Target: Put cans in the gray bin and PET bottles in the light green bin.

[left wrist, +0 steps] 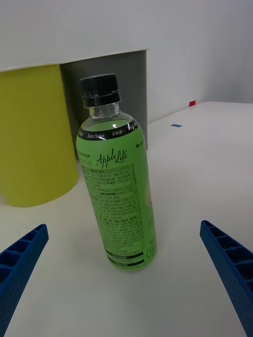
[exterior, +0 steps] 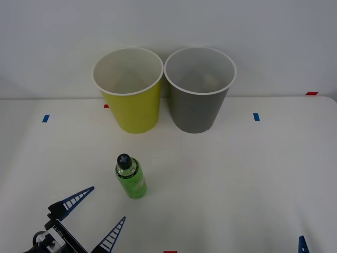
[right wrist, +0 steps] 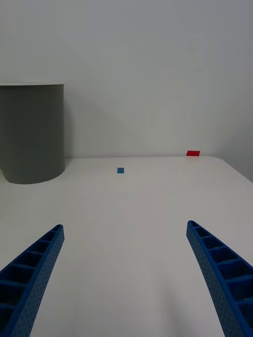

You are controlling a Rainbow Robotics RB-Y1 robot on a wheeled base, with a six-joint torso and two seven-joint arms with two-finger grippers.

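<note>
Left gripper (exterior: pixel 93 213) hovering, blue ribbed fingers spread apart, near a small green plastic bottle with black cap (exterior: pixel 130 176).
The bottle is standing upright on the white table (exterior: pixel 237 179), before the round lime-green bin (exterior: pixel 130 90) and round dark gray bin (exterior: pixel 199 88).

White table (exterior: pixel 237 179), matt, plain top. Well beyond the jaws of the left gripper (exterior: pixel 108 203) the tabletop ends at a bare, pale grey wall (exterior: pixel 168 21). First blue tape mark (exterior: pixel 46 118): ahead of those jaws and off to their left, near the far edge. Ahead of the jaws of the right gripper (right wrist: pixel 124 226): second blue tape mark (right wrist: pixel 120 170); red tape mark (right wrist: pixel 193 153) beyond it to the right, at the table's far edge. Light even, shadows soft.
</note>
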